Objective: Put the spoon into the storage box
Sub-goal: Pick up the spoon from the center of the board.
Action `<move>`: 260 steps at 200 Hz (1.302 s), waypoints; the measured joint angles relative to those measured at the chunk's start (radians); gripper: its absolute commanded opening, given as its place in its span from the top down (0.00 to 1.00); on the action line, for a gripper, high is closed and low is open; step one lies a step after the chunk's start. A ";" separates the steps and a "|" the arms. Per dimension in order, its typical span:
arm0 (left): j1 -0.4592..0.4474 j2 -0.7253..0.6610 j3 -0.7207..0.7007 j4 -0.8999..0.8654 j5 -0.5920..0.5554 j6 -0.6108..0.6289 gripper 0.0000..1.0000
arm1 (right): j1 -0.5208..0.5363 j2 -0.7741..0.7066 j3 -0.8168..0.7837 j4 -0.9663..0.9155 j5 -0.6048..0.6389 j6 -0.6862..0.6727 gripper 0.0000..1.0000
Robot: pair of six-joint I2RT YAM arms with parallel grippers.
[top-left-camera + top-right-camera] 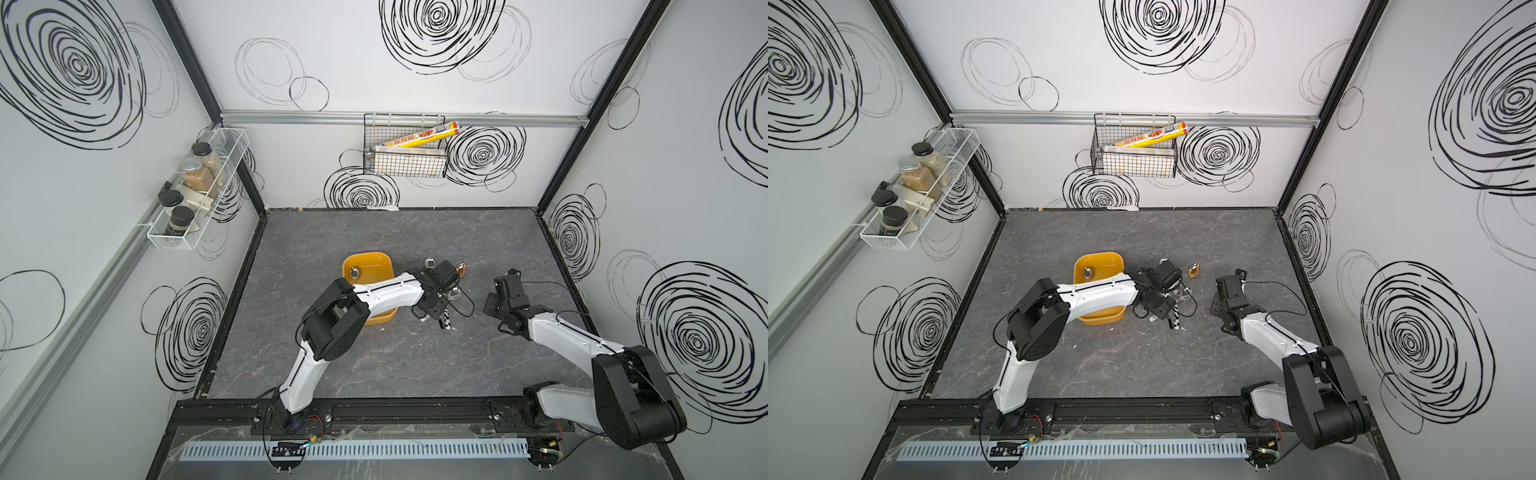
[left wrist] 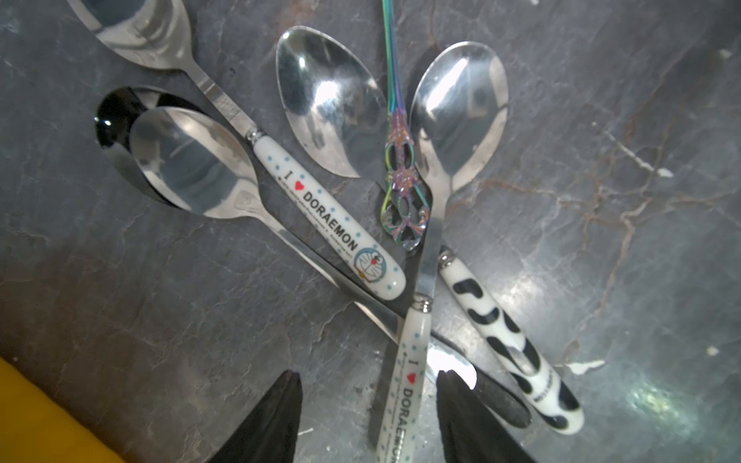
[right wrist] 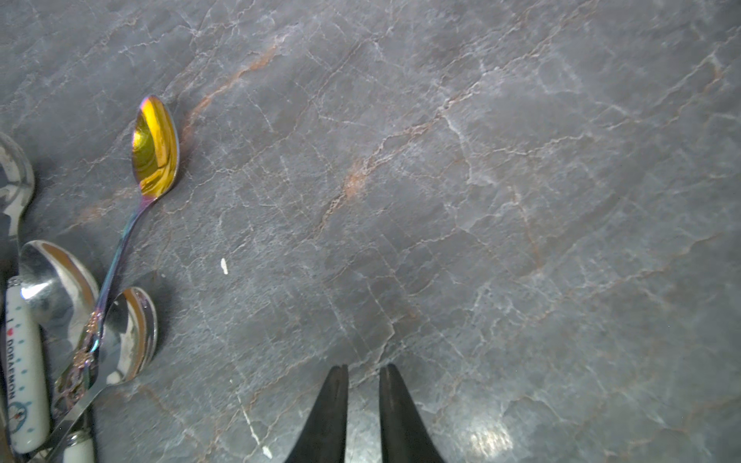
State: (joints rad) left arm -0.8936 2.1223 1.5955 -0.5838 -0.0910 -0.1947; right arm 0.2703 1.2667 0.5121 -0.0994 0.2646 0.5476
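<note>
The storage box (image 1: 387, 262) is a mustard-yellow tub left of the table's middle, partly under my left arm. One steel spoon (image 1: 354, 273) lies inside it. To its right, several spoons lie in a crossed pile (image 1: 451, 296). My left gripper (image 2: 369, 377) hangs open just over the pile. Its fingers straddle the white Doraemon handle of a spoon (image 2: 405, 385) without touching it. A second Doraemon spoon (image 2: 320, 216), a cow-patterned handle (image 2: 509, 344) and a rainbow spoon (image 3: 155, 148) lie alongside. My right gripper (image 3: 364, 368) hovers over bare table right of the pile, narrowly open and holding nothing.
A black wire basket (image 1: 405, 160) with rolls hangs on the back wall. A white wire rack (image 1: 195, 195) with jars hangs on the left wall. The box's yellow corner (image 2: 40, 421) shows close beside my left gripper. Grey marbled table (image 1: 374, 365) stretches toward the front.
</note>
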 measured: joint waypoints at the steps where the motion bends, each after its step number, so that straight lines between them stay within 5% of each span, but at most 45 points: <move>1: 0.000 0.000 0.000 -0.001 0.002 0.001 0.40 | 0.000 0.000 0.000 0.000 0.000 0.000 0.80; 71: -0.003 -0.002 -0.066 -0.024 0.108 0.080 0.46 | -0.004 0.019 0.000 0.018 -0.036 -0.002 0.80; 135: -0.004 -0.002 -0.066 -0.022 0.092 0.095 0.52 | -0.005 0.025 0.000 0.020 -0.060 -0.006 0.80; 260: -0.022 0.032 -0.018 -0.013 0.057 0.101 1.00 | -0.005 0.026 0.000 0.026 -0.095 -0.006 0.80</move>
State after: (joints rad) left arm -0.9157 2.1540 1.5780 -0.5964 -0.0341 -0.0940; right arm 0.2649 1.2922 0.5121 -0.0738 0.1692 0.5411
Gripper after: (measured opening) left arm 0.211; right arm 0.202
